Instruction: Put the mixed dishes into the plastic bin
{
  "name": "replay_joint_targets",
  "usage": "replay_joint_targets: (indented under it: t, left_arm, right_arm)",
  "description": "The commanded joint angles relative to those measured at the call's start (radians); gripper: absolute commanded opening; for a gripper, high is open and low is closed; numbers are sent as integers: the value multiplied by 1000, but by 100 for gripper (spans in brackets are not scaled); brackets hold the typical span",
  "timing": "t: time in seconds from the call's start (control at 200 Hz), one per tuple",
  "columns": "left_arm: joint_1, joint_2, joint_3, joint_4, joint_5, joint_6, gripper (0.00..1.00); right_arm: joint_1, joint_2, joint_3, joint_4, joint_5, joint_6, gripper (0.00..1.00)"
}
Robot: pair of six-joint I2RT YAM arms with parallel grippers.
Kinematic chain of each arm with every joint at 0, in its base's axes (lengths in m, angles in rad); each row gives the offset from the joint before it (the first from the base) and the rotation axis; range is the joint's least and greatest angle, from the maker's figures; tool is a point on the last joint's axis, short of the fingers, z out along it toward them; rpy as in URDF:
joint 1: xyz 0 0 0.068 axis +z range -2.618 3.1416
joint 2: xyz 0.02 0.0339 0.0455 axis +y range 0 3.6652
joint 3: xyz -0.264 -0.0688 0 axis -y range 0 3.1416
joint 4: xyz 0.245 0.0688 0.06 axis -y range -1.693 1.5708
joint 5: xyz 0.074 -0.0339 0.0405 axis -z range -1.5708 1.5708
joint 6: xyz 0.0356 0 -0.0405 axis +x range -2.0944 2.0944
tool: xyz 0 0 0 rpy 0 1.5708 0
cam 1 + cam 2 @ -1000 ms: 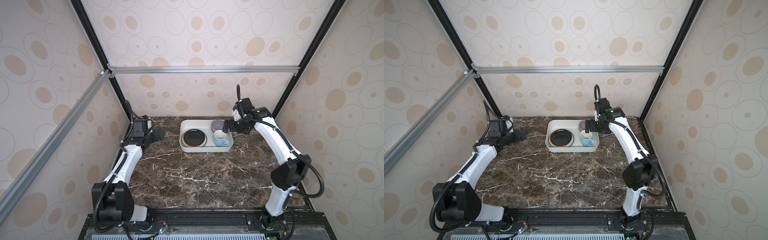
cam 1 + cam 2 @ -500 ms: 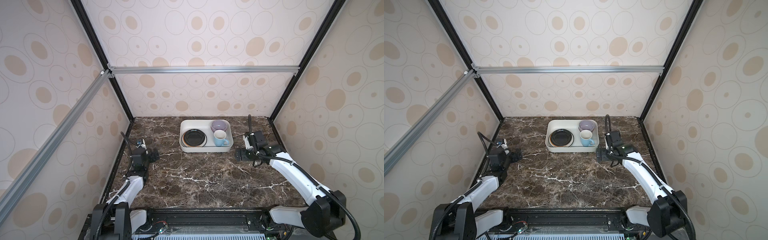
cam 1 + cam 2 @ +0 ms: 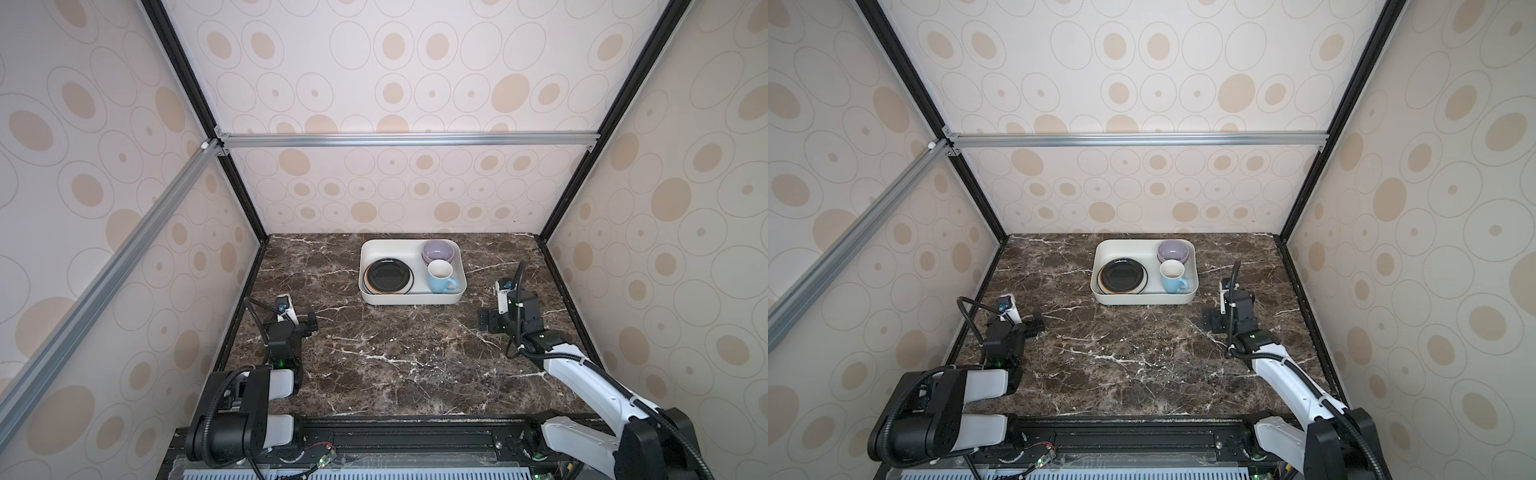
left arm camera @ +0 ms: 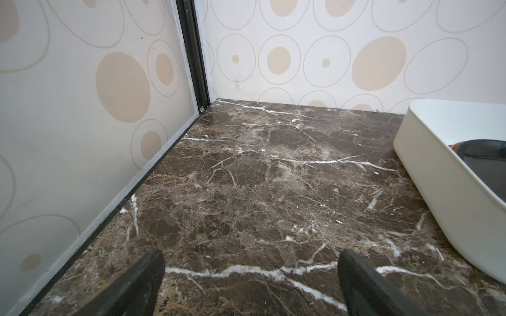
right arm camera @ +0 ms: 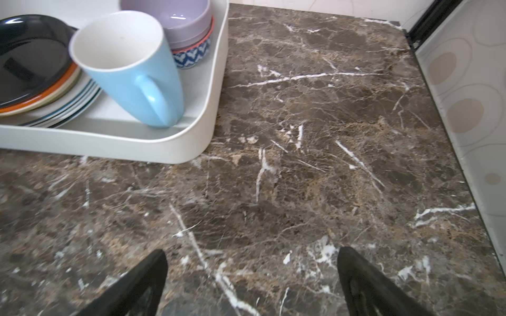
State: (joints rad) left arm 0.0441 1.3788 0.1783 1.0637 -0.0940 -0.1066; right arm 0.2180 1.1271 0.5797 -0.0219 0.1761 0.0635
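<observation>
**Off-white bin point(image 3: 411, 298) is being left full**

The left pincer point(image 3: 309, 324) and right pincer point(image 3: 484, 322) are being drawn back from the bin to the table's point(image 3: 395, 353) near sides, both kept spread and empty. The plates point(image 3: 388, 274), bowl point(image 3: 437, 250) and mug point(image 3: 440, 276) are lying inside it, so the task is being judged complete. The bin's long axis is running side to side; the mug is standing upright, handle pointing near-right.
</observation>
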Motion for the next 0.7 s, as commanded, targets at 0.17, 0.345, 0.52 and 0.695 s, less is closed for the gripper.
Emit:
replay_joint_targets:
  t: [0.17, 0.345, 0.52, 0.695]
  left_arm:
    - [-29, 198, 24, 334, 88, 59, 99]
    - [-30, 201, 29, 326, 69, 55, 99]
    - [-32, 200, 33, 318, 65, 57, 99]
    - [-35, 200, 36, 310, 57, 59, 99]
  right_arm:
    - [-90, 140, -134, 475, 25, -9, 100]
    - [-137, 267, -129, 618, 16, -34, 100]
    - [-188, 431, -180, 910, -120, -68, 100]
    - [-188, 423, -167, 853, -153, -80, 100]
